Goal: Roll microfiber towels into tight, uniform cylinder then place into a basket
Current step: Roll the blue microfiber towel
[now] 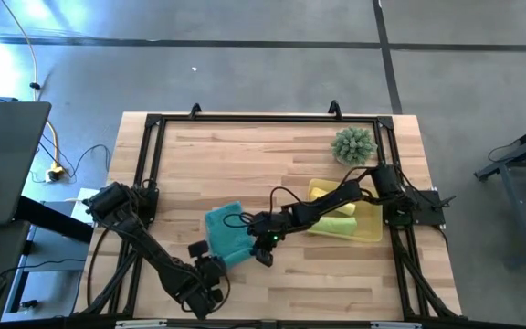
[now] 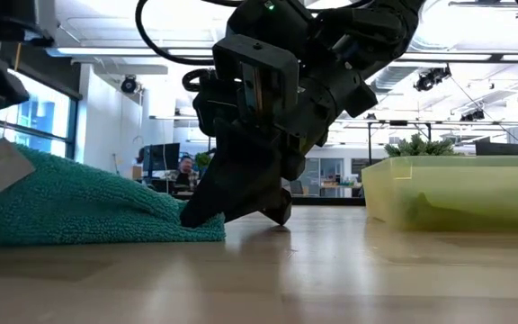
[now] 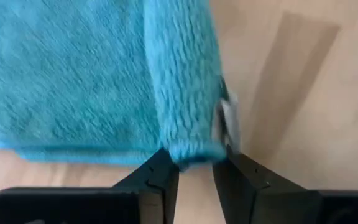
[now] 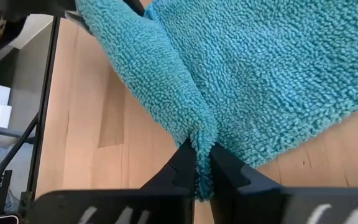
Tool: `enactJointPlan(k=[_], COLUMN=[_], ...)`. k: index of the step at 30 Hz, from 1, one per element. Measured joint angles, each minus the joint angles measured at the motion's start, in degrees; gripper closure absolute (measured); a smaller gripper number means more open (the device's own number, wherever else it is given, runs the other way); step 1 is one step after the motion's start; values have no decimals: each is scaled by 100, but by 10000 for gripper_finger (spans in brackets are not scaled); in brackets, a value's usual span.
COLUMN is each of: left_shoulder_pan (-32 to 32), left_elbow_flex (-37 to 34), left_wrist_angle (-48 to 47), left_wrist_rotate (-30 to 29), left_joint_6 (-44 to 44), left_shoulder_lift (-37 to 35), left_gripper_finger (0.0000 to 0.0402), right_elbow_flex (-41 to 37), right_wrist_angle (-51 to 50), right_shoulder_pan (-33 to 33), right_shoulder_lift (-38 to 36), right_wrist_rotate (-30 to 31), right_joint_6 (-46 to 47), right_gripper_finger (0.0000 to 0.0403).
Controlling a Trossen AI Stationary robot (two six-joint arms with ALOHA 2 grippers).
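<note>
Teal towel (image 1: 226,233) folded edge between left tool (image 3: 194,177) and right tool (image 4: 204,171), only the right one closed on it.

The left gripper (image 3: 194,177) is held low near the table's front edge, its arm folded back toward the left corner. Its fingers (image 3: 160,180) are partly open around a rolled edge of the teal towel (image 3: 73,81). The right gripper (image 4: 202,171) is extended across from the right side; a towel fold is clamped between its fingers (image 4: 182,165).
</note>
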Motion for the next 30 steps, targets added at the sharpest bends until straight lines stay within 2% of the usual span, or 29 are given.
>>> enactJointPlan(k=[4, 7, 13, 15, 21, 30], left_shoulder_pan=[-4, -6, 0, -21, -133, 53], left_elbow_flex=[34, 196, 796, 1092, 1380, 1039], left_wrist_angle=[-165, -783, -1597, -1798, -1889, -1258], left_wrist_rotate=[591, 1023, 1049, 746, -987, -816], left_joint_6=[-25, 160, 894, 1024, 936, 882], left_shoulder_lift=[-72, -72, -72, -72, -76, 251], left_gripper_finger=[299, 276, 245, 244, 243, 243], right_elbow_flex=[1, 0, 0, 1, 0, 0], right_wrist_angle=[2, 7, 4, 0, 11, 16], right_shoulder_pan=[0, 0, 0, 0, 0, 0], right_shoulder_lift=[0, 0, 0, 0, 0, 0], right_wrist_rotate=[-2, -4, -9, -9, -13, -24], right_joint_6=[1, 3, 9, 9, 11, 13], right_gripper_finger=[391, 391, 391, 391, 391, 391])
